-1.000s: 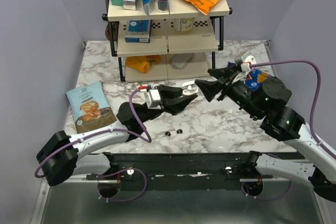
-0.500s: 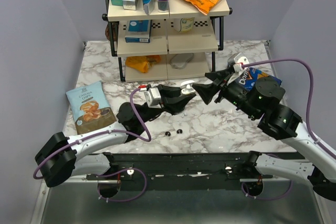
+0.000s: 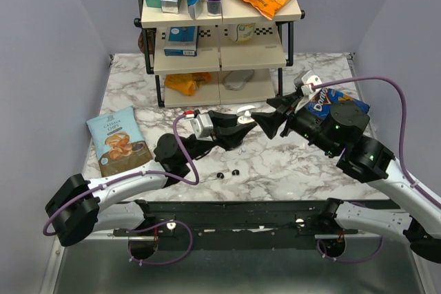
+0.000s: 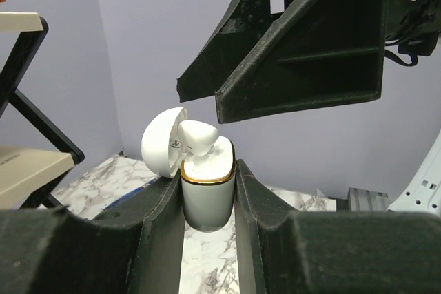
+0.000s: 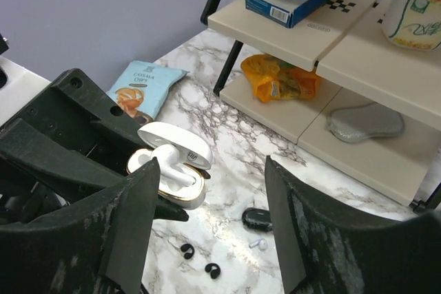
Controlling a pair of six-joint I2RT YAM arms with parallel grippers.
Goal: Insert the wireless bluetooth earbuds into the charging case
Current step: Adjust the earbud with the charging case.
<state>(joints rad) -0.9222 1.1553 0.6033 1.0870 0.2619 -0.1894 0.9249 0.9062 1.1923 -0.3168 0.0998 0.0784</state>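
My left gripper (image 3: 238,125) (image 4: 207,194) is shut on a white charging case (image 4: 207,191) with a gold rim, held above the table with its lid (image 4: 162,146) open. A white earbud (image 4: 196,139) stands partly in the case. My right gripper (image 3: 265,120) (image 5: 211,163) is open, its fingers (image 4: 296,67) close above and beside the case, holding nothing. On the marble lie another white earbud (image 5: 258,244), a small black oval case (image 5: 256,219) and two tiny black buds (image 5: 187,250) (image 5: 212,270) (image 3: 220,175).
A shelf rack (image 3: 220,60) with boxes and snack bags stands at the back, with a pale grey oval thing (image 5: 365,123) on its lowest shelf. A chips bag (image 3: 118,140) lies at the left. A blue Doritos bag (image 3: 324,105) lies under the right arm.
My right gripper has moved down a little, staying close to the held case. The left gripper has kept its grip and shifted only slightly.
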